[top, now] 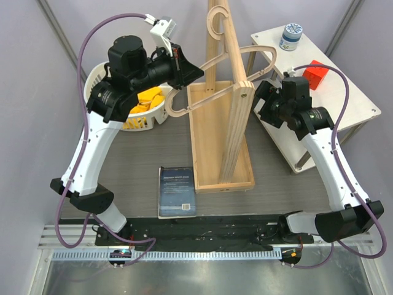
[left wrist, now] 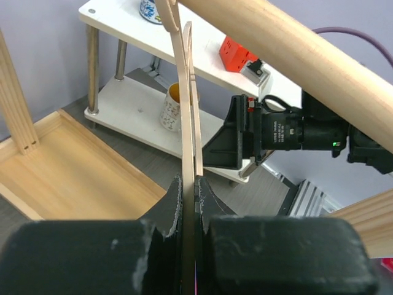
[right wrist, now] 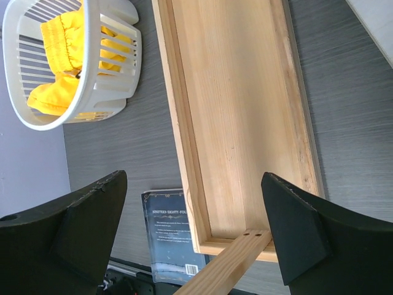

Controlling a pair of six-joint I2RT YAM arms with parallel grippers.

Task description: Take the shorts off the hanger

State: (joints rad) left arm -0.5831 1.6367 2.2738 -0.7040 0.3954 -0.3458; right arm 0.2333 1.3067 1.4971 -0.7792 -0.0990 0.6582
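The yellow shorts (top: 150, 98) lie bunched in the white basket (top: 156, 118) at the far left, apart from the hanger; they also show in the right wrist view (right wrist: 64, 55). The light-wood hanger (top: 209, 100) is bare and runs across the upright rack. My left gripper (top: 191, 72) is shut on the hanger's thin wood at its left end, which passes between the jaws in the left wrist view (left wrist: 187, 123). My right gripper (top: 261, 101) is open and empty just right of the rack's top bar, near the hanger's right end, above the rack's tray (right wrist: 239, 92).
The thick wooden rack (top: 221, 135) with its tray base stands in the middle. A dark blue book (top: 177, 190) lies in front of it. A white side table (top: 344, 92) at the right holds a red block (top: 316, 74) and a jar (top: 291, 35), with a mug (left wrist: 172, 107) on its lower shelf.
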